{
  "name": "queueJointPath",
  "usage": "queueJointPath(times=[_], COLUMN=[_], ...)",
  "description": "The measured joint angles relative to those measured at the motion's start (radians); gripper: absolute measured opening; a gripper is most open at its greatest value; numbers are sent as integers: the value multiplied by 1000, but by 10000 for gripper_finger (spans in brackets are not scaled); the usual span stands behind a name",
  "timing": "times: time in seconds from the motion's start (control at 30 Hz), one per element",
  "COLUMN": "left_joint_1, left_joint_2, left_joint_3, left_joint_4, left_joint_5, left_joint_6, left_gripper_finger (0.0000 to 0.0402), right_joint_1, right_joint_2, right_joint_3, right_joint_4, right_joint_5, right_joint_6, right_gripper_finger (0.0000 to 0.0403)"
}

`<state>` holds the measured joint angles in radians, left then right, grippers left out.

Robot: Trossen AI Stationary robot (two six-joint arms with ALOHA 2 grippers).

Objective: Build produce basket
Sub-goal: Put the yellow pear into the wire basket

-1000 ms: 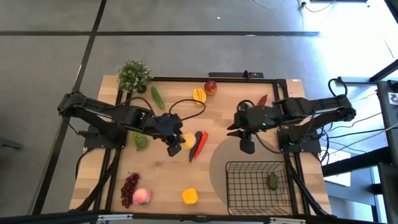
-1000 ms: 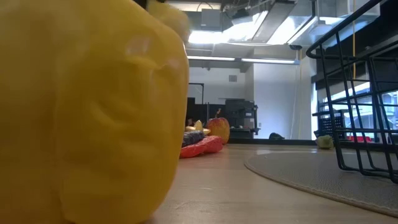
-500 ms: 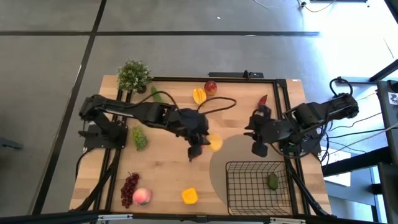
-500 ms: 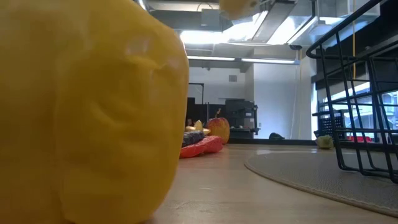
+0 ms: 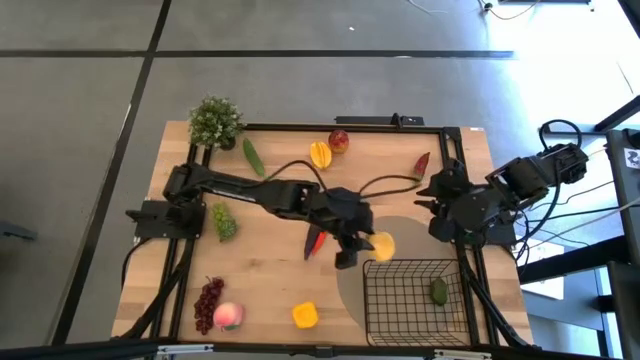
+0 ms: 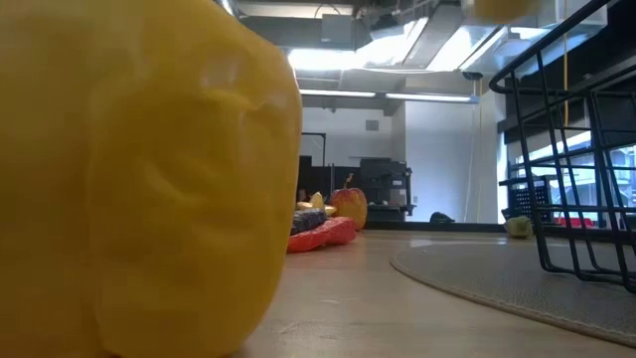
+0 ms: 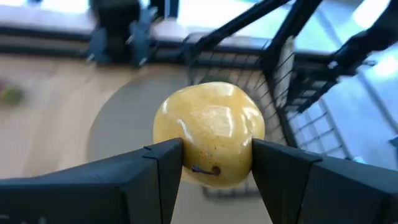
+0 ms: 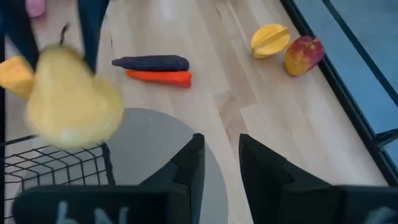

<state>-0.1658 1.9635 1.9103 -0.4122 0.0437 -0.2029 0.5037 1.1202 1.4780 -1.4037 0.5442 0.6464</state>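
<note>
My left gripper (image 5: 366, 247) is shut on a yellow pear-shaped fruit (image 5: 382, 244), high above the grey round mat (image 5: 352, 268), just off the far left corner of the black wire basket (image 5: 410, 298). The fruit also shows in the left wrist view (image 7: 210, 132), in the right wrist view (image 8: 73, 104) and at the top of the low view (image 6: 502, 8). A green fruit (image 5: 438, 291) lies in the basket. My right gripper (image 5: 440, 218) is open and empty at the table's right side, far of the basket. My left gripper pinches the yellow fruit between its two fingers, on two opposite sides (image 7: 176, 155) of its narrow neck. The fingers reach in from the table's left side. The fruit is lifted clear of the table, its stem end (image 7: 214, 169) turned back toward the wrist.
A yellow pepper (image 5: 305, 316) near the front edge fills the left half of the low view (image 6: 139, 179). A peach (image 5: 229, 316), purple grapes (image 5: 208, 298), green grapes (image 5: 225, 222), a red and a purple long vegetable (image 5: 318, 238), a cucumber (image 5: 254, 157), an apple (image 5: 339, 140), a chili (image 5: 422, 161) and a potted plant (image 5: 215, 121) stand around.
My left gripper has carried the yellow fruit from the table's middle toward the right and near edges, up to the basket's far left corner, lifted clear all the way. My right gripper has drawn back toward the table's right edge.
</note>
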Motion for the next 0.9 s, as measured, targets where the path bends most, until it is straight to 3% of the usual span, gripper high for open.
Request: queueJointPath(times=[0.23,0.57,0.9], left_joint_1=[0,-8,-30], left_joint_2=[102,208,210], left_joint_3=[2,1,1], left_joint_4=[188,239,196], left_joint_5=[113,251,254], left_joint_6=[37,76,139], left_gripper_finger=[157,152,151], right_joint_1=[0,0,0], right_joint_2=[-21,-22,-22], right_joint_3=[0,-1,-1], right_joint_4=[-46,-45,-44], right_joint_5=[13,14,14], right_joint_6=[3,5,5], right_gripper_finger=[90,90,90])
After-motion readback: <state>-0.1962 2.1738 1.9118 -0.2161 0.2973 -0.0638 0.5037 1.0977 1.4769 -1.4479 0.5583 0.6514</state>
